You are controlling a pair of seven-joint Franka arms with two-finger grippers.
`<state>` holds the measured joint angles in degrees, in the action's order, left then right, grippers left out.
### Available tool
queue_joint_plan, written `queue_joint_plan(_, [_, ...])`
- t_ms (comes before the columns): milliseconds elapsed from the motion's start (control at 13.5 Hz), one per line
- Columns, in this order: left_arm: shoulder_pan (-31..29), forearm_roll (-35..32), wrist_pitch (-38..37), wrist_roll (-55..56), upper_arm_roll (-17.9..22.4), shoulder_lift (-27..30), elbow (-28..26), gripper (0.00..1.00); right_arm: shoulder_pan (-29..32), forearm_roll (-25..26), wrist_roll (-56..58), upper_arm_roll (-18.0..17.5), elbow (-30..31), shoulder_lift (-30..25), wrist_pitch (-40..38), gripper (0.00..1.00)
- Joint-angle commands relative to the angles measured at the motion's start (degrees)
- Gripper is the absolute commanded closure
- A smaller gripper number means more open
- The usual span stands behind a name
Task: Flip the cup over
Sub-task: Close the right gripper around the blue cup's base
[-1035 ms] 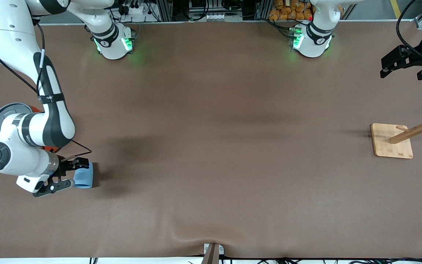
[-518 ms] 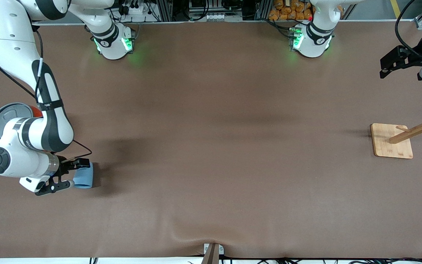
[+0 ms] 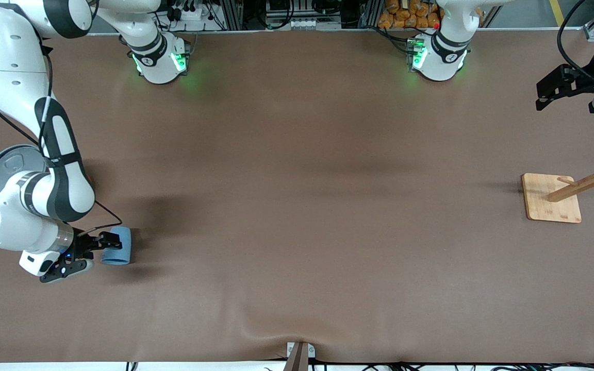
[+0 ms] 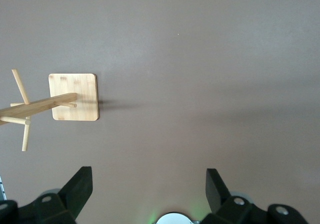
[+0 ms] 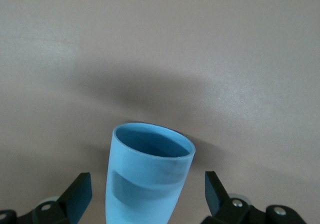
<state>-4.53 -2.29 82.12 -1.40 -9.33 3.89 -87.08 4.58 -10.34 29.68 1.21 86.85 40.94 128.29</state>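
The cup [image 3: 117,246] lies on its side on the surface [image 3: 297,206] at the lower left of the front view, mouth pointing away from the right pincer [image 3: 88,253]. Over the last second that pincer has come down a little, fingers spread on either side of the cup's base, not yet pinching, so the flip has hardly begun. The left pincer [image 3: 547,93] waits spread at the upper right, above the wooden rack [image 3: 575,190]
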Motion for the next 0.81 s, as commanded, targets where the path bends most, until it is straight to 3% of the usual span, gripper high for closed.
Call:
queue_joint_plan(0, [0.05,-1.14,0.85,-0.97,-0.43,-0.63,0.42,0.00,0.51,-1.26,1.17,-0.59,1.22,0.28,0.91,0.00])
queue_joint_plan(222, [0.14,-1.23,0.85,-0.97,-0.52,-1.07,0.33,0.00,-0.10,-4.59,1.16,-0.59,1.48,1.95,0.99,0.00])
queue_joint_plan(739, [0.31,-1.23,0.85,-0.88,-0.60,-1.25,0.33,0.00,0.69,-4.69,5.11,-0.59,2.80,3.19,0.38,0.00])
